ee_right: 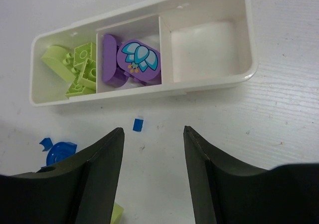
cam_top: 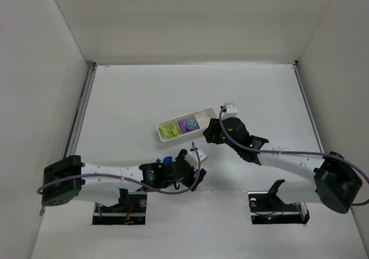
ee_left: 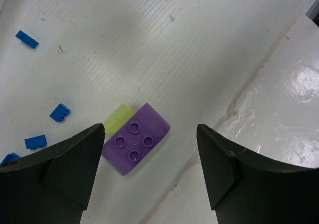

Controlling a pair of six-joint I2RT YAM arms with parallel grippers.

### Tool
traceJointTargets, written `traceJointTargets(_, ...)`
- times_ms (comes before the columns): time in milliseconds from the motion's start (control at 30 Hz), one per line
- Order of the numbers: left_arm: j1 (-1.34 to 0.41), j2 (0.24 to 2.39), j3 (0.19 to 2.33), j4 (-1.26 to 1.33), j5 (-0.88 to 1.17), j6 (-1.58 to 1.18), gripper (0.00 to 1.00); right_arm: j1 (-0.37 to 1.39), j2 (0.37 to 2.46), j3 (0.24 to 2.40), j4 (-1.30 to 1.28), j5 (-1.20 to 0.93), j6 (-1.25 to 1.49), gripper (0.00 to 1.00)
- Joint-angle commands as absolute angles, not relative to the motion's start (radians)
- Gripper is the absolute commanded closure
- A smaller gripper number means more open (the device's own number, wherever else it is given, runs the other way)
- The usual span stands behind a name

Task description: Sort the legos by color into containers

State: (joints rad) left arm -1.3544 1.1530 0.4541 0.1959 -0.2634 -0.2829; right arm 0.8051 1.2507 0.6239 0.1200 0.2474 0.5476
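- Left wrist view: the left gripper (ee_left: 150,144) has its fingers spread and grasps nothing. A purple brick (ee_left: 135,138) lies studs-up on the table (ee_left: 149,44) between them.
- A yellow-green piece (ee_left: 118,119) sits against the brick's far side. I cannot tell whether the two are joined or only touching.
- Right wrist view: the right gripper (ee_right: 152,149) is likewise released and empty, just short of the tray (ee_right: 251,59).
- As that view shows the tray, yellow-green pieces (ee_right: 75,69) fill the left compartment, purple pieces (ee_right: 132,62) the middle one, and the right one is bare.
- A small blue bit (ee_right: 138,124) lies just beside the tray's near wall.
- Judgement: the step in hand is taking the purple brick for the middle compartment. The brick lies skewed to the fingers, so I would square the wrist, come straight down, and check that the yellow-green piece does not ride along.
- Hidden: the fingers cut off the lower part of both wrist views, and they partly cover some of the blue bits (ee_left: 60,112).
- I cannot identify the glossy white slab (ee_left: 289,109) at the right of the left wrist view.
- In the top external view the arms cover most of the loose bricks, so I cannot count them.
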Motion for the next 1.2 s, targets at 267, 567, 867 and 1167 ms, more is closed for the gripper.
traceJointTargets(267,-1.380,1.284,0.584,0.092,-0.344,-0.218,0.27,0.769,1.175,0.598,0.178,0.209,0.551,0.42)
traceJointTargets(567,-1.386,1.296,0.620,0.002,-0.354,-0.209,0.27,0.759,1.152,0.594,0.172,0.209,0.545,0.42)
traceJointTargets(867,-1.387,1.417,0.676,-0.051,-0.354,-0.193,0.32,0.759,1.147,0.595,0.169,0.209,0.541,0.42)
traceJointTargets(1167,-1.389,1.378,0.689,-0.038,-0.388,-0.163,0.60,0.762,1.175,0.597,0.186,0.193,0.548,0.42)
